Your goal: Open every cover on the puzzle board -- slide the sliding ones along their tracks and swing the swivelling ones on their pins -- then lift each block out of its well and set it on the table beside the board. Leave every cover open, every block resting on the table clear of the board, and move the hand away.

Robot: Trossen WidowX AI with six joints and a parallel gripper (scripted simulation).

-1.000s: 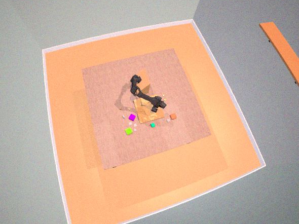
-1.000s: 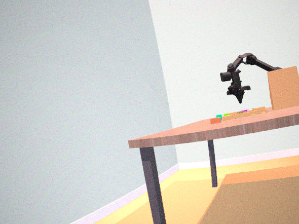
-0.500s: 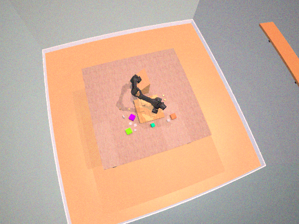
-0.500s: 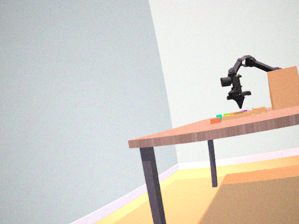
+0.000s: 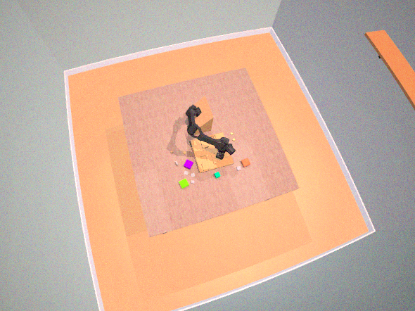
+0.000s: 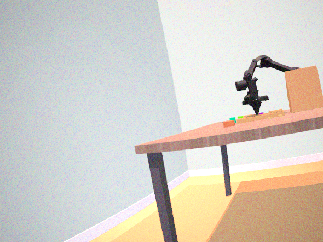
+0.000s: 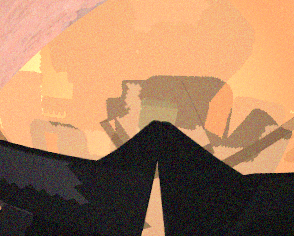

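Note:
The tan puzzle board (image 5: 201,167) (image 6: 246,119) (image 7: 100,30) lies flat on the table, partly hidden by the arm in the top view. My gripper (image 6: 257,114) (image 7: 160,129) is shut and empty, pointing down with its tips at about the board's top surface. A pale greenish-yellow block (image 7: 159,111) shows in shadow just beyond the fingertips. Small tan blocks rest on the table: two (image 5: 231,134) (image 5: 233,139) on the board's right and two (image 5: 171,152) (image 5: 184,153) on its left. Shadows keep me from telling how each cover stands.
Around the board lie a purple block (image 5: 188,164), a lime block (image 5: 183,183), a teal block (image 5: 217,175) (image 6: 232,119), an orange block (image 5: 245,162) (image 6: 229,124) and several small whitish pieces (image 5: 193,174). The arm's tall box base (image 5: 207,114) (image 6: 304,90) stands behind the board.

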